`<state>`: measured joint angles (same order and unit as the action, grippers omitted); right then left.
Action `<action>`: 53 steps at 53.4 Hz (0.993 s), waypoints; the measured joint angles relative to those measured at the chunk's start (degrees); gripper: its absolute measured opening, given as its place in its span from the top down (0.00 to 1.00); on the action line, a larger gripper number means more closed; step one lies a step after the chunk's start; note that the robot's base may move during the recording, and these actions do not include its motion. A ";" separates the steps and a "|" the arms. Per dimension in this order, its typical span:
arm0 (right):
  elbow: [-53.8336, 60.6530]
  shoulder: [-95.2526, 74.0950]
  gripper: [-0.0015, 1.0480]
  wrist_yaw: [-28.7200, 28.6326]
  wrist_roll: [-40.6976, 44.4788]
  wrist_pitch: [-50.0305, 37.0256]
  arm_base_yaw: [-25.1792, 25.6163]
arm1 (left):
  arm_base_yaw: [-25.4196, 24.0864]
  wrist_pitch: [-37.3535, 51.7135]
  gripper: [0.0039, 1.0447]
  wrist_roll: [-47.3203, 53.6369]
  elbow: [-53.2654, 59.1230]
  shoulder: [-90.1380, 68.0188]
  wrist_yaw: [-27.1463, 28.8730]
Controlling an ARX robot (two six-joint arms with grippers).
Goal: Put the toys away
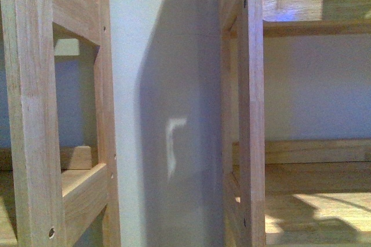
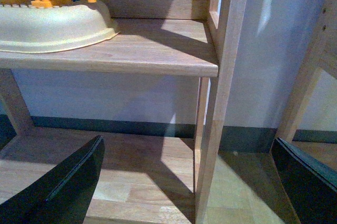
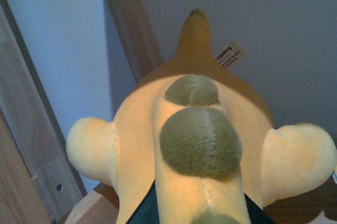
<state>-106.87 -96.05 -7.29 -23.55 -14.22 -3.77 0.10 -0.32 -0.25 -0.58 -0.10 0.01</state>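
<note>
Filling the right wrist view, the plush animal [image 3: 200,145] sits pinched in the right gripper [image 3: 197,211], wooden posts [image 3: 129,24] and wall beyond; left gripper [image 2: 189,182] spread before a lower shelf [image 2: 131,171], cream bowl [image 2: 52,24] on the shelf above

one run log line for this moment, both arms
left gripper: open, empty, facing wooden shelf | right gripper: shut on yellow plush toy with olive bumps | stage: toy not yet placed
</note>
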 joint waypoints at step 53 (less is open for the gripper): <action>4.63 10.40 0.06 9.81 12.26 -2.82 -1.38 | 0.00 0.00 0.06 0.00 0.00 0.00 0.00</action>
<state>-102.24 -85.65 2.52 -11.29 -17.04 -5.15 0.10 -0.32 -0.25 -0.58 -0.10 0.01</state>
